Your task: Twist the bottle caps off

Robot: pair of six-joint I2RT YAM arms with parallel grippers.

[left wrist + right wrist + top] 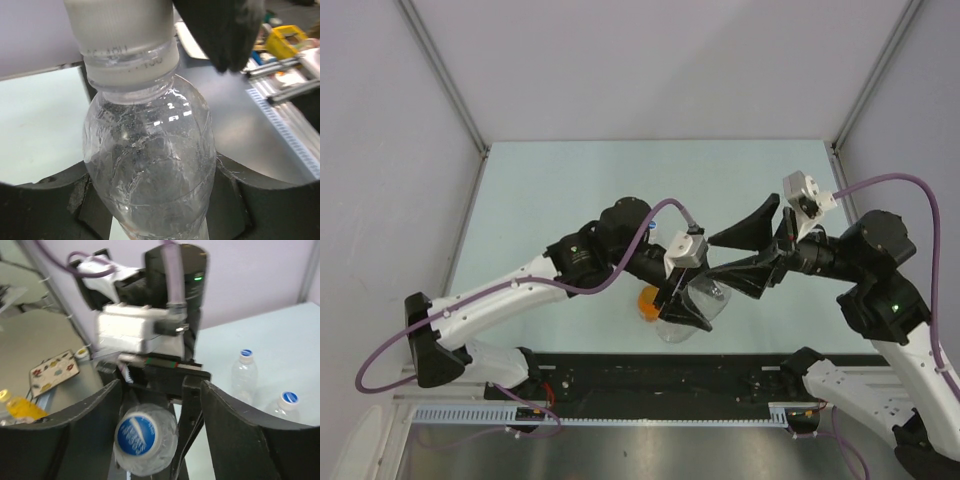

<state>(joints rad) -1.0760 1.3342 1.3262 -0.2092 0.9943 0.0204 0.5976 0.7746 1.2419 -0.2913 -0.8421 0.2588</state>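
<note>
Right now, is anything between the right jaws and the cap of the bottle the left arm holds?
Nothing visible. The right gripper has its jaws open on either side of the cap, with no object in between. The left gripper clamps the bottle lower down, clear of the cap.

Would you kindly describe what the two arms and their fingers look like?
The left arm and right arm have white link shells and round black joints. A purple cable runs along each. The fingers are black and wedge-shaped. A white camera block sits at each wrist, and a green light glows on the left arm.
</note>
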